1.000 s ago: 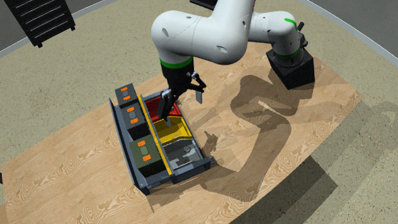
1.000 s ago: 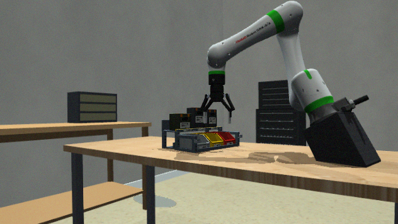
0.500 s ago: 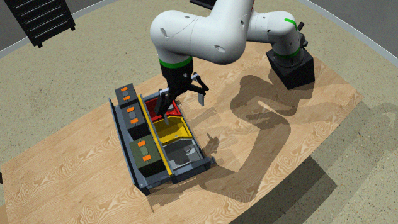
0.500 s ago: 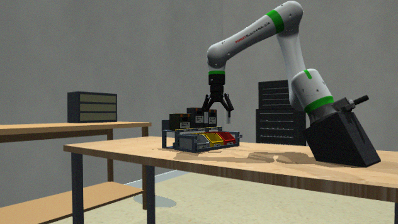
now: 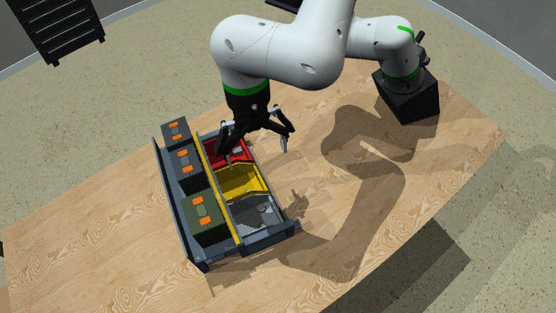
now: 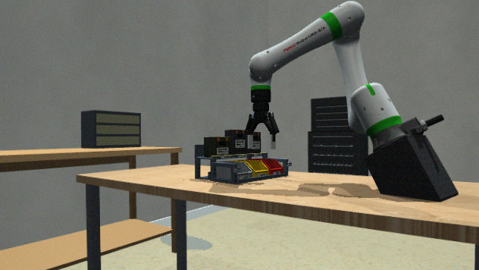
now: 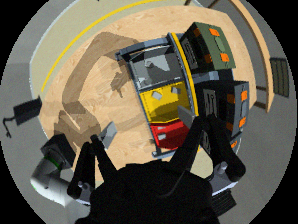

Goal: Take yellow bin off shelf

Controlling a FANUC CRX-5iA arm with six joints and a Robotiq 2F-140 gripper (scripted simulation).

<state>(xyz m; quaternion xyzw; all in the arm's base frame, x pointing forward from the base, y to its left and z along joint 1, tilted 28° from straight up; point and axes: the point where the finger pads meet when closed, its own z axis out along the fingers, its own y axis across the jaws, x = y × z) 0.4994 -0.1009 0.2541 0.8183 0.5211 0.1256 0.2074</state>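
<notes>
Wooden table (image 5: 396, 211) holds the shelf (image 5: 246, 243); the spread, empty tool (image 5: 256, 145) partly hides the red bin (image 5: 211, 154).

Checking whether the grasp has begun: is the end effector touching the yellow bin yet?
Apart. The exterior view shows the open end effector hanging above the shelf, its fingertips well above the yellow bin.

Below our spread, empty fingers we see the shelf (image 7: 174, 43): grey bin (image 7: 154, 70), yellow bin (image 7: 162, 102), red bin (image 7: 168, 133) in a row.
</notes>
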